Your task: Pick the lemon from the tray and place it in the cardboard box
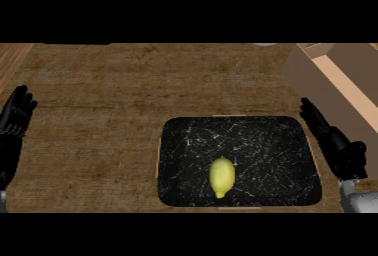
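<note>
— What's on the counter (96, 80), counted out?

— One lemon (221, 177), one tray (184, 150), one cardboard box (336, 85). Two black hands as well, one at each side of the view. Beyond these I see only the edges of a black object and a pale round one at the top of the view.

— Where is the lemon?

— Inside the tray, lying on its dark speckled floor, a little below the middle and closer to the near rim than the far one. It is yellow, longer than wide, with its long axis running roughly away from the robot. Nothing touches it.

— And the tray itself?

— A black, rounded-corner rectangle with pale scratch-like flecks, sitting flat on the counter right of centre. It holds only that single lemon.

— The box?

— At the upper right, partly cut off by the view's edge. Brown outer wall, a lighter tan strip running along the top of the wall. It stands beyond the tray's far right corner — near, though I cannot tell whether the two touch.

— The hands?

— The left hand (15, 120) is at the far left edge, fingers straight and pointing up, resting, holding nothing, well apart from the tray. The right hand (336, 145) is just beside the tray's right rim, fingers stretched out toward the box — released, grasping nothing. Its grey forearm enters at the lower right corner.
</note>
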Tool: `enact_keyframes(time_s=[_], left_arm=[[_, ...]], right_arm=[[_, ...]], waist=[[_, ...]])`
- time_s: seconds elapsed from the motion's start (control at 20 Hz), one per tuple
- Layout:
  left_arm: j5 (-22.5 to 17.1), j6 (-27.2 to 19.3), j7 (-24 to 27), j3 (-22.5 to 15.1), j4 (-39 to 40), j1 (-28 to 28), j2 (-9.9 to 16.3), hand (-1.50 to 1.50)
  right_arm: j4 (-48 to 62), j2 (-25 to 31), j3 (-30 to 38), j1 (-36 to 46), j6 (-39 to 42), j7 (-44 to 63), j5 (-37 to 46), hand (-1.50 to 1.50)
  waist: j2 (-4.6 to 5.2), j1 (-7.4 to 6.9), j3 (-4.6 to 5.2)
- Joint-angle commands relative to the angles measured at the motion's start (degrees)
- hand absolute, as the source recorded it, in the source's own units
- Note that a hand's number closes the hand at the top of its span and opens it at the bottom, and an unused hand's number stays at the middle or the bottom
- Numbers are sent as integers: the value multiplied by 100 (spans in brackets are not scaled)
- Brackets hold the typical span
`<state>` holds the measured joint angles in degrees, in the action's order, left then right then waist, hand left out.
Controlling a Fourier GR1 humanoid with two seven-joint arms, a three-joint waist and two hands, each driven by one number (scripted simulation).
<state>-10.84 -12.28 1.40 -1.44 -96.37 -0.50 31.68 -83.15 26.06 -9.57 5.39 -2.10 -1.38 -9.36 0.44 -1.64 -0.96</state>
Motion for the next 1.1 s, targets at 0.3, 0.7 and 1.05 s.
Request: enact_keyframes(time_s=[0.3, 0.7, 1.05], left_arm=[[-917, 139, -726, 79, 309, -509, -562, 0], [-1372, 396, -992, 169, 184, -339, -606, 0], [-1409, 388, -1088, 245, 146, -276, -564, 0]], right_arm=[[-1826, -120, 757, -232, -2095, -1581, 1581, -150], [-3737, -1648, -797, -2123, -3056, -4414, 2573, -150], [-3445, -1199, -1171, -4226, -3881, -3524, 5036, -150]], waist=[[-340, 952, 186], [-165, 612, 95], [-96, 672, 144]])
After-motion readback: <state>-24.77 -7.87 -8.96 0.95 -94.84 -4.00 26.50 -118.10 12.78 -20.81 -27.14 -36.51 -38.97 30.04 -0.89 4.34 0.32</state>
